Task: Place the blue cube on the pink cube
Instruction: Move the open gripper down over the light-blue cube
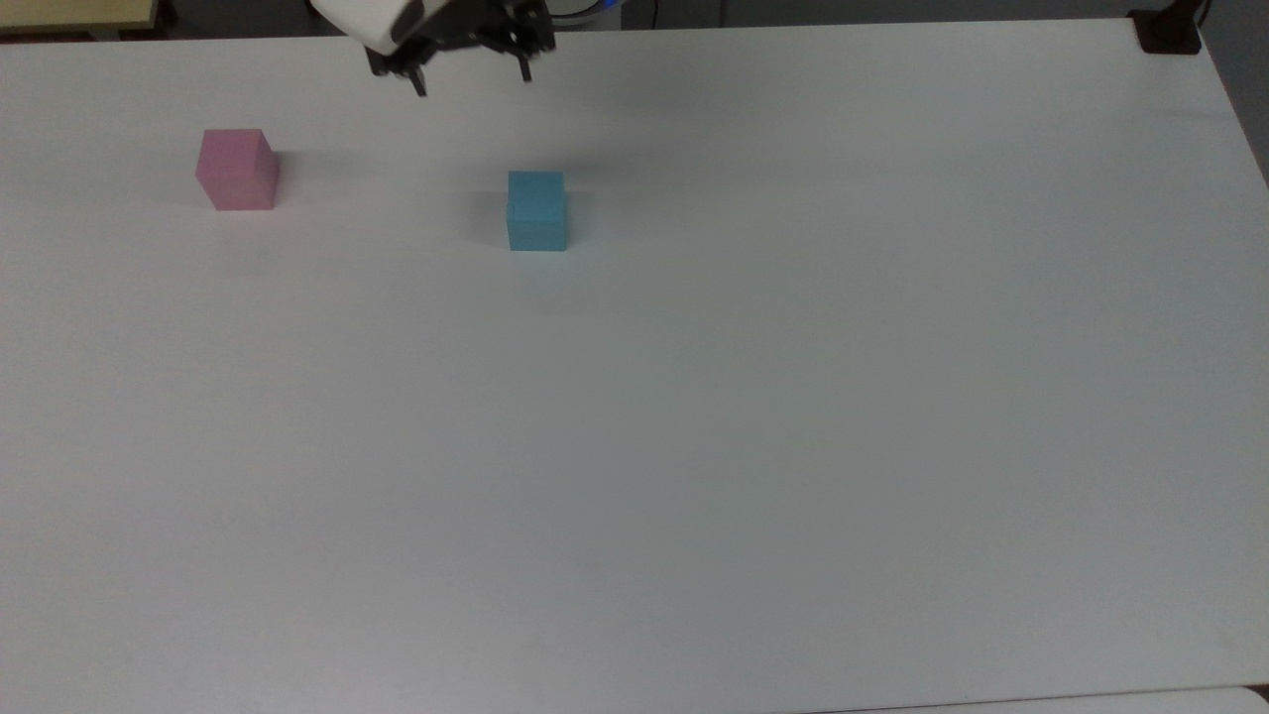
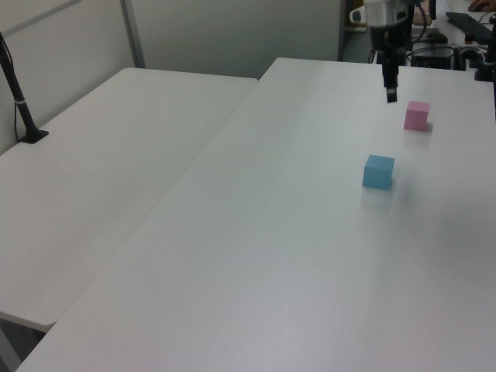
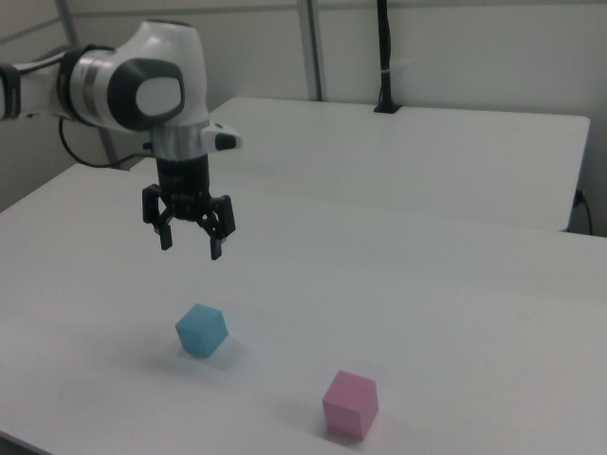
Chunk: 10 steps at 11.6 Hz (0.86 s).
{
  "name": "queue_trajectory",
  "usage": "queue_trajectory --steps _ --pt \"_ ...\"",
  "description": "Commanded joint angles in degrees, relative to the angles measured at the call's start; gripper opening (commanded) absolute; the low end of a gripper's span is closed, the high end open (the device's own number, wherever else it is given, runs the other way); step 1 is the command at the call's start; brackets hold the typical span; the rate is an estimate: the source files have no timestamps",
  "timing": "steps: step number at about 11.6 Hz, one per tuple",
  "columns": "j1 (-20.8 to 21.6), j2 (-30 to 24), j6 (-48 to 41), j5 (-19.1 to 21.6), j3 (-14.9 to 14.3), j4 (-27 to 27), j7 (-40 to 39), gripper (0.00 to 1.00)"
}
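Gripper (image 3: 191, 245) held above table (image 1: 694, 446), fingers (image 3: 216, 248) spread wide, nothing gripped or touched, blue cube (image 3: 201, 330) set on table below it, pink cube (image 3: 350, 405) well apart, unstacked.

We find no legible text, label, brand, number or sign on any surface inspected. The cubes' faces are plain, and we read no marking on the arm.
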Motion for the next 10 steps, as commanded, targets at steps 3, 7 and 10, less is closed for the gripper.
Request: queue_trajectory --steps 3,7,10 --pt "2.58 4.30 14.65 1.25 0.59 -6.80 15.58 1.00" --pt "5.13 8.44 17.40 -0.67 0.50 -9.35 16.30 1.00" --pt "5.30 9.50 17.40 -2.79 0.50 -10.14 17.00 1.00"
